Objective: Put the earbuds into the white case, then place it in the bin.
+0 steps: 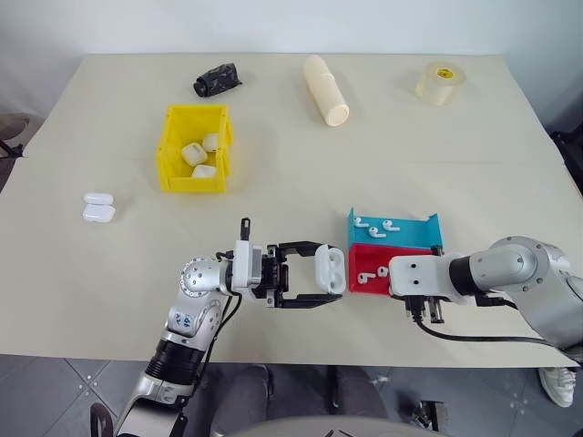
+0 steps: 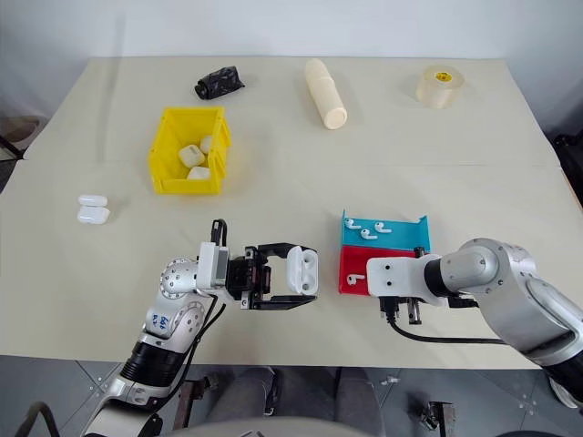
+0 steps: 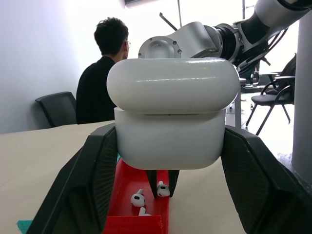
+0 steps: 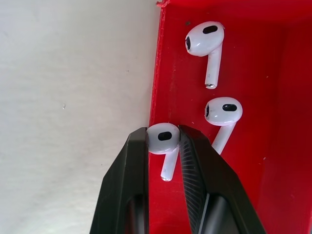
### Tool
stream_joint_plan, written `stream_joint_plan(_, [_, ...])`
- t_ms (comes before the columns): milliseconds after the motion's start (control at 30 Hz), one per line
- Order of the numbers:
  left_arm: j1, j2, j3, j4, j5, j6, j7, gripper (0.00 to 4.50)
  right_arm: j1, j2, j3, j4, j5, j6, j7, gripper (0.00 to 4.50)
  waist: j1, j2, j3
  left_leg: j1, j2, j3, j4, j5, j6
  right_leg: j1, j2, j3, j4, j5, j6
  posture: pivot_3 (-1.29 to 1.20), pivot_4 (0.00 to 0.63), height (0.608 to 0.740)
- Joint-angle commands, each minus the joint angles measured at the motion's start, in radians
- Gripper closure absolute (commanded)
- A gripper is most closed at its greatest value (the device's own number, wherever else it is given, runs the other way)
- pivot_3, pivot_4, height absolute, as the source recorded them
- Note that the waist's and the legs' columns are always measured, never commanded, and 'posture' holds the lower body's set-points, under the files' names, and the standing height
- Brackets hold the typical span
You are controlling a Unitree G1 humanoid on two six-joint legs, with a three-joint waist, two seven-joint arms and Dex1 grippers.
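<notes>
Earbud pinched by its head between right hand fingers, over red tray near edge; could twist or drop on lifting. White case, lid up, clamped in left hand just left of tray; misaligned stem may miss its socket

A lab or office: large beige table; grey tiled floor; office chairs; seated person.

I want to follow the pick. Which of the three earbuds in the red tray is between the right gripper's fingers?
The earbud at the red tray's wall edge: the right gripper pinches its head. The other two earbuds lie free, untouched, deeper in the tray.
</notes>
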Motion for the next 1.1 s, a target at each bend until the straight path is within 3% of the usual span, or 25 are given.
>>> stream_joint_plan(33, [0.001,0.006,0.004,-0.039,-0.020,-0.007,-0.009,1.71,0.048,0.019,-0.137,-0.041,0.102,-0.036,0.019,3.99,0.001,0.000,0.000,0.000,0.000,0.000,0.000,0.000,0.000,0.000,0.000,0.000,0.000,0.000,0.000,0.00,0.150,0.740])
stream_joint_plan(200, [-0.016,0.015,0.016,-0.020,-0.034,-0.006,-0.032,1.71,0.169,0.117,-0.383,-0.052,0.280,-0.120,0.025,3.99,0.001,-0.001,0.000,0.000,0.000,0.000,-0.001,0.000,0.000,0.000,0.000,0.000,-0.001,0.000,0.000,0.00,0.150,0.740])
stream_joint_plan(267, [-0.025,0.019,0.020,-0.014,-0.037,0.002,-0.036,1.71,0.207,0.213,-0.467,-0.066,0.373,-0.217,0.022,3.99,0.001,-0.001,0.001,0.000,0.000,0.000,-0.001,0.000,0.000,0.000,0.000,0.000,0.000,0.000,0.000,0.00,0.150,0.740])
stream_joint_plan(433, [-0.038,0.032,0.030,-0.013,-0.045,0.033,-0.047,1.71,0.239,0.456,-0.563,-0.130,0.564,-0.202,-0.153,3.99,-0.001,-0.002,0.001,0.001,0.002,0.000,0.000,0.000,-0.001,0.001,0.001,0.000,0.001,0.000,0.000,0.00,0.150,0.740])
stream_joint_plan(700, [-0.049,0.057,0.039,-0.030,-0.051,0.095,-0.041,1.71,0.255,0.684,-0.497,-0.211,0.707,-0.220,-0.365,3.99,-0.002,-0.002,0.001,0.001,0.003,-0.001,-0.001,0.001,-0.001,0.001,0.001,0.000,0.001,0.000,0.000,0.00,0.150,0.740])
stream_joint_plan(1100, [-0.044,0.051,0.053,-0.070,-0.051,0.147,0.000,1.71,0.319,0.805,-0.305,-0.199,0.655,-0.305,-0.415,3.99,-0.003,-0.001,0.001,0.001,0.002,-0.001,-0.001,0.001,-0.001,0.000,0.001,0.001,0.001,0.000,0.000,0.00,0.150,0.740])
